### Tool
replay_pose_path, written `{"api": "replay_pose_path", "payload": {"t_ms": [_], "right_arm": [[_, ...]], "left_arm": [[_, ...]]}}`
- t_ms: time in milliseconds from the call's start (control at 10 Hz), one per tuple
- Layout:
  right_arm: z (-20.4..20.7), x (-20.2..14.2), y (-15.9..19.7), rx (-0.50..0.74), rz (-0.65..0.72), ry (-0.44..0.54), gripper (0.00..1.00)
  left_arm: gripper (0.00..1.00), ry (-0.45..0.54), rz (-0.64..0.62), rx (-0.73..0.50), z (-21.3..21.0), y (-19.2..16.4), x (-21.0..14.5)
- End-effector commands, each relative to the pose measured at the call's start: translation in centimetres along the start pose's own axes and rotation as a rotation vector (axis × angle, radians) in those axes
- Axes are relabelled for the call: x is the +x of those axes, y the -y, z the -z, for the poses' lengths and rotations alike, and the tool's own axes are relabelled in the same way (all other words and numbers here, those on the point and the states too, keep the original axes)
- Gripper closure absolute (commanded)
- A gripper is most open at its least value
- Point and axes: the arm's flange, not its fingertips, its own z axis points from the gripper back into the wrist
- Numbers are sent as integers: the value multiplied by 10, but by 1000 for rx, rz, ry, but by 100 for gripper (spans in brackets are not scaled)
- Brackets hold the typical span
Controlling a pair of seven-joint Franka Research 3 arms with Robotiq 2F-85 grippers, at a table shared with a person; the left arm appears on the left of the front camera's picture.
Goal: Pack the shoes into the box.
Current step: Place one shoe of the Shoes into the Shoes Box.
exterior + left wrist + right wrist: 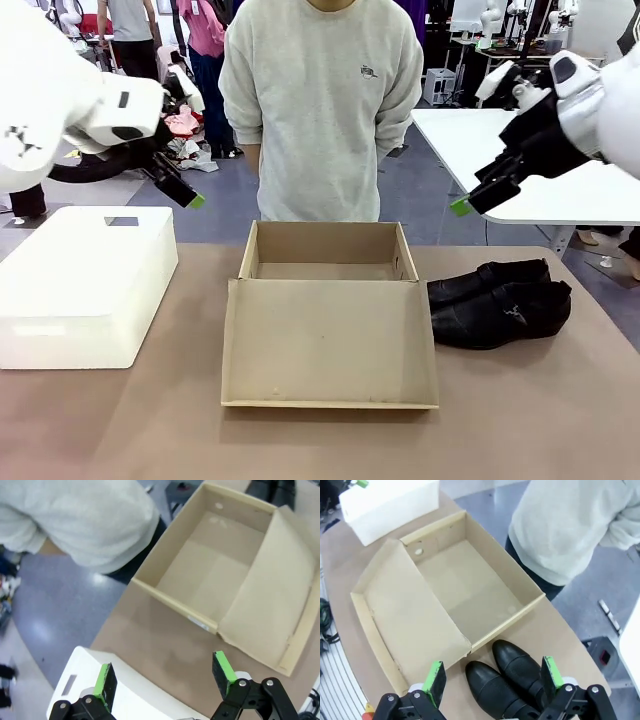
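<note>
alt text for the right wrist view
An open, empty cardboard box lies on the brown table with two glossy black shoes side by side just outside it. The right gripper hangs above the shoes, fingers apart; a person in a grey sweatshirt stands beyond.

Robot body notes:
- Glossy white rounded-shell left arm [60, 95]: dark inset on the wrist housing, speckled black marking on the big link, thick black cable [95, 168] slung under it.
- White right arm [620, 110]: same shell, grey-black cap near the wrist, black adapter block ahead of it.
- Matte black two-finger left gripper [164, 679] and identical right gripper [493, 679]: bar-linkage fingers, silver pivot pins [243, 683] at the joints, bright green pads [223, 670] on the inner faces.

Person: light grey fleece sweatshirt [320, 120], long sleeves, small dark logo [370, 71] on the chest, dark trousers [542, 587] below the hem.
</note>
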Motion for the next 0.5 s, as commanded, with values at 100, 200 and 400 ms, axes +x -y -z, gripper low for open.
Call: {"api": "replay_pose_path", "payload": {"t_ms": [100,200,400], "right_arm": [[-3,-19,14,113,-51,91,0],[-3,-21,17,151,-60,118,0],[-1,-22,19,177,-62,124,0]], "left_arm": [[0,127,31,-105,-26,-3,-30],[0,159,26,-120,-32,-4,-35],[0,205,-16,-164,-40,-10,-44]]}}
